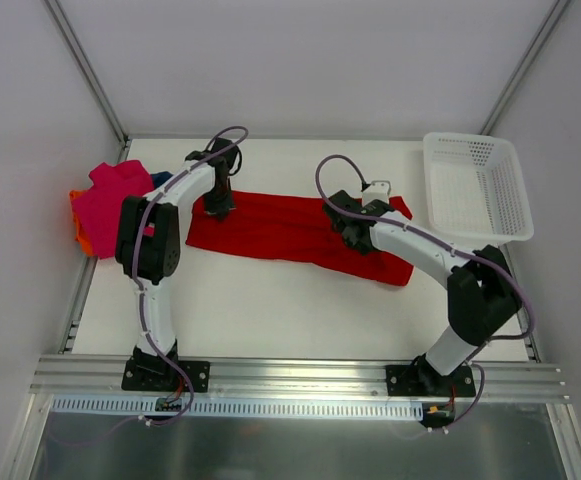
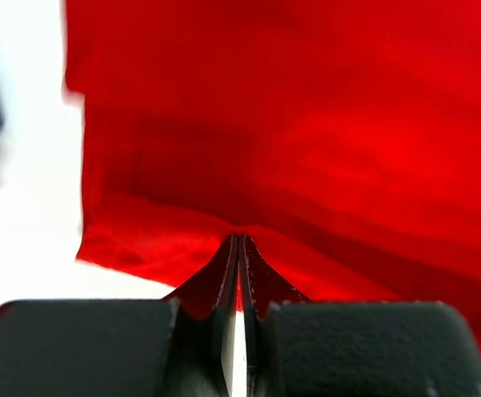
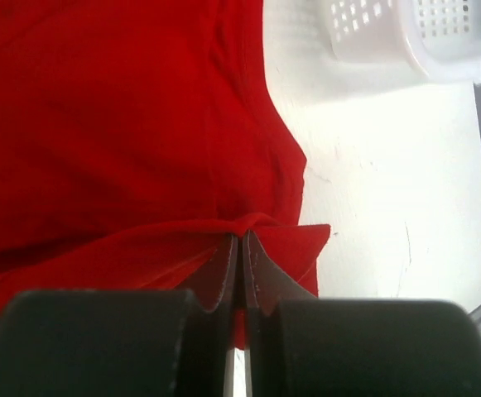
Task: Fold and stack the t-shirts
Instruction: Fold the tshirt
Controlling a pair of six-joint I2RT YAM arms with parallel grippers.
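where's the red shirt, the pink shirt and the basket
red shirt (image 1: 282,228), top view, middle of the spread cloth
pink shirt (image 1: 105,200), top view, centre of the bunched heap at the left edge
basket (image 1: 475,190), top view, bare mesh floor

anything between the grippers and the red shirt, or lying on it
Nothing visible. The left gripper and right gripper are each shut on an edge of the red t-shirt; nothing lies on it, and the white basket stands apart.

A bright red cloth t-shirt (image 1: 290,230) is lying stretched across the middle of the flat white table (image 1: 270,310). A bunched magenta-pink cloth t-shirt (image 1: 110,200) is sitting at its left edge, and a white plastic mesh basket (image 1: 475,185) is sitting at the far right.
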